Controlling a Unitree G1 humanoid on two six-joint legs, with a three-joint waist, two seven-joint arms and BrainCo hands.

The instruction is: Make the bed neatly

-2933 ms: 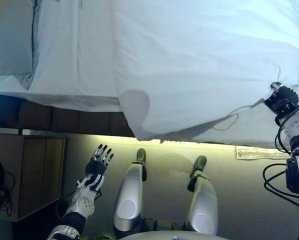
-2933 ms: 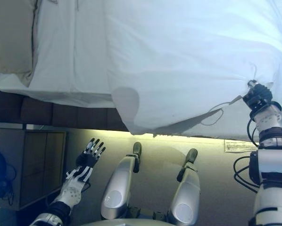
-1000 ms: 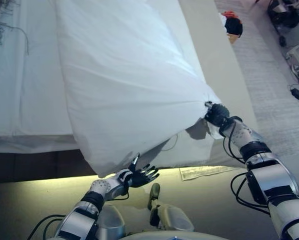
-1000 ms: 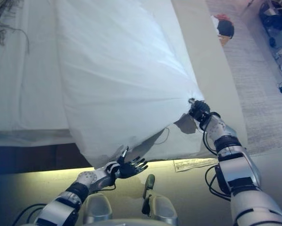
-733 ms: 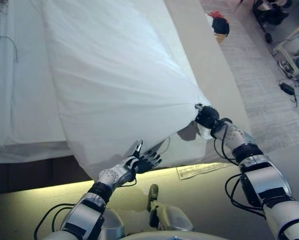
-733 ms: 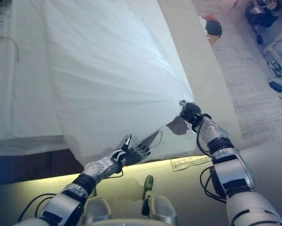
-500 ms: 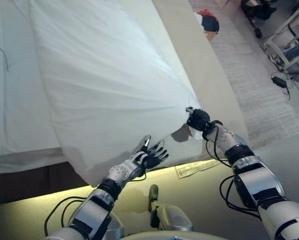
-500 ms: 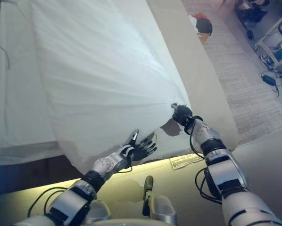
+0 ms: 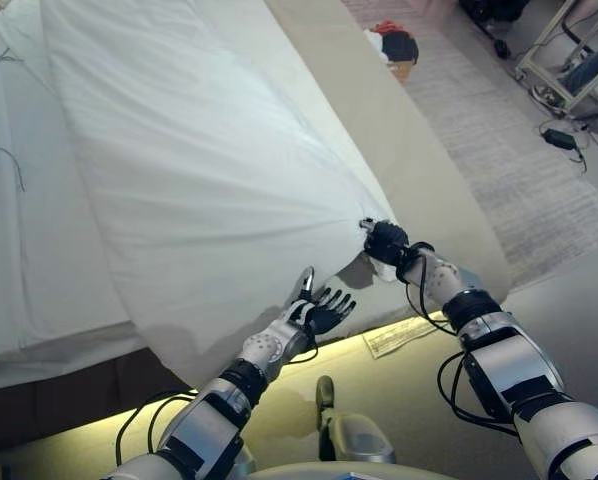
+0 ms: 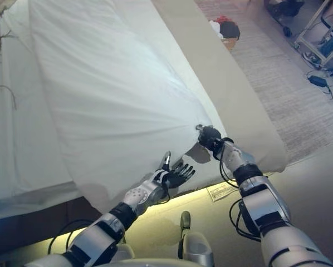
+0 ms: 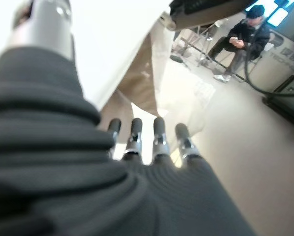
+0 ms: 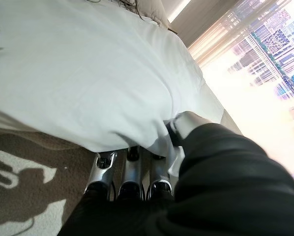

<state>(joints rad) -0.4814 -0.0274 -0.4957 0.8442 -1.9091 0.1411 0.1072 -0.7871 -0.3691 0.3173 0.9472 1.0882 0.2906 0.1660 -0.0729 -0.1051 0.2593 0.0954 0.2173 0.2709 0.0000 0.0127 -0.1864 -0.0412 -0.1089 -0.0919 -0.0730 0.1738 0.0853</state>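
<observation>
White duvet (image 9: 209, 180) corner pinched in right hand (image 9: 384, 241) fingers; left hand (image 9: 319, 310), fingers spread, has moved across to duvet's hanging edge, ready to grip.

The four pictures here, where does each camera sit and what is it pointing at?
Left eye view: on the head, looking down at the white duvet; both arms show, the left hand open below its edge.
Right eye view: beside it, same scene; the right hand grips the duvet's corner.
Left wrist view: along straight fingers towards the floor and a seated person.
Right wrist view: along fingers curled under the duvet.
Both wrist views share the duvet.
</observation>
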